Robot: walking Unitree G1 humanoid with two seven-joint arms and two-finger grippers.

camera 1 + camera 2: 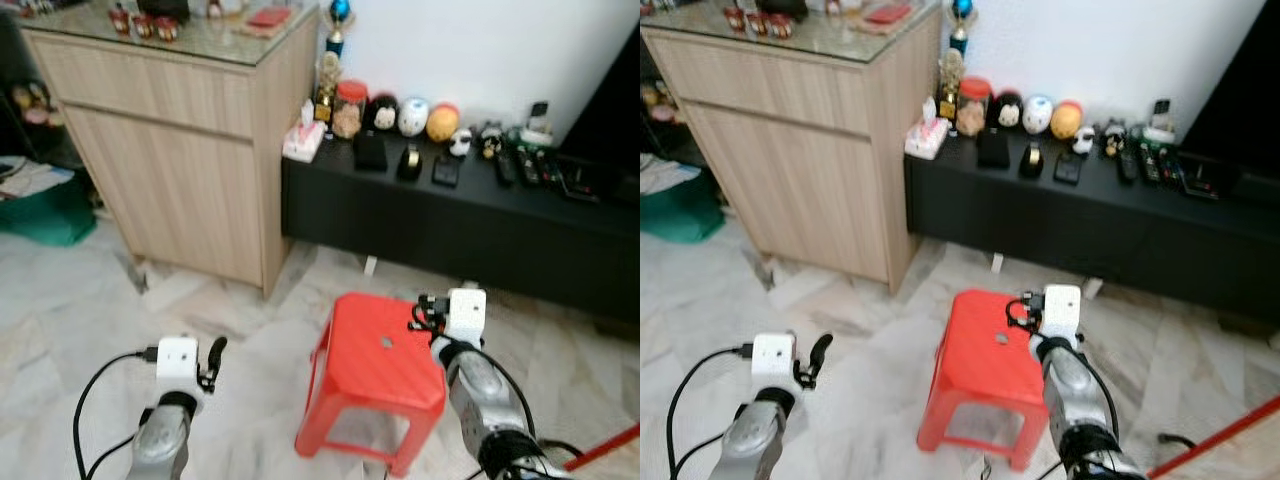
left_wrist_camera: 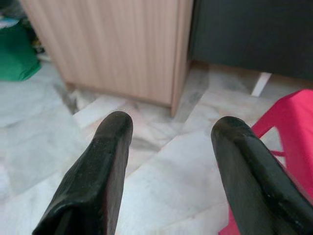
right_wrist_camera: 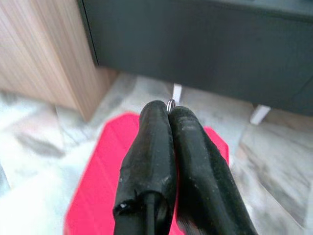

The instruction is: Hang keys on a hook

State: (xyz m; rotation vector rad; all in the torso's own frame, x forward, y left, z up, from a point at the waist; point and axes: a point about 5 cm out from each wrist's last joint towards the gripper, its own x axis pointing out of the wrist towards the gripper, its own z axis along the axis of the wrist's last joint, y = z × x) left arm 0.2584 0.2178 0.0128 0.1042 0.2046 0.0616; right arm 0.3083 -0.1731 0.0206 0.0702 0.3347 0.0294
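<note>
My right gripper is clenched, its two long black fingers pressed together over the square red plastic stool. A thin silver metal key ring pokes out between the very tips (just a sliver of its loop shows; the keys themselves I cannot make out). From my head, that arm reaches forward over the stool's far right corner, its white wrist block just above the red seat.

My left gripper is released, its fingers spread wide with nothing between them. It hovers over the pale marble-patterned tiled floor, to the left of the stool and apart from it, pointing toward the near corner of the light wood-grain cabinet.

That cabinet has a glass top carrying small red items, and it stands at my left, touching the long low black media bench that runs along the white wall. On the bench sit a pink-and-white tissue box next to the cabinet, a clear jar with a red lid, a row of round plush figures, a blue-and-gold trophy behind, and several black remote controls further right. A dark green bag lies on the floor at the far left.
</note>
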